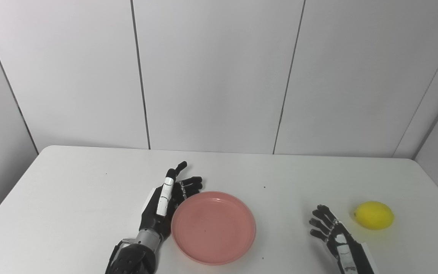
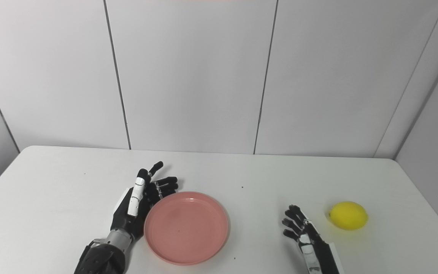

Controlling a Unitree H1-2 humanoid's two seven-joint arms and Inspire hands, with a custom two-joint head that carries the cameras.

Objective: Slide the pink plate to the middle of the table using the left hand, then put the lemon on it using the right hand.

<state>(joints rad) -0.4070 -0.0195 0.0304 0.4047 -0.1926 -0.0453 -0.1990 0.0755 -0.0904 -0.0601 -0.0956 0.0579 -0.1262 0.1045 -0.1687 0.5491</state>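
Note:
The pink plate (image 1: pixel 213 227) lies flat and empty on the white table (image 1: pixel 70 198), near the front middle. My left hand (image 1: pixel 165 203) is open, edge-on beside the plate's left rim, with its fingers by the rim's far left; I cannot tell if they touch it. The yellow lemon (image 1: pixel 373 215) lies on the table at the right. My right hand (image 1: pixel 335 238) is open and empty, fingers spread, a short way left of the lemon and nearer the front edge. The same scene shows in the right eye view: plate (image 2: pixel 186 227), lemon (image 2: pixel 348 215).
White wall panels (image 1: pixel 219 76) stand just behind the table's back edge. The table's right edge runs close past the lemon. A few small dark specks mark the tabletop.

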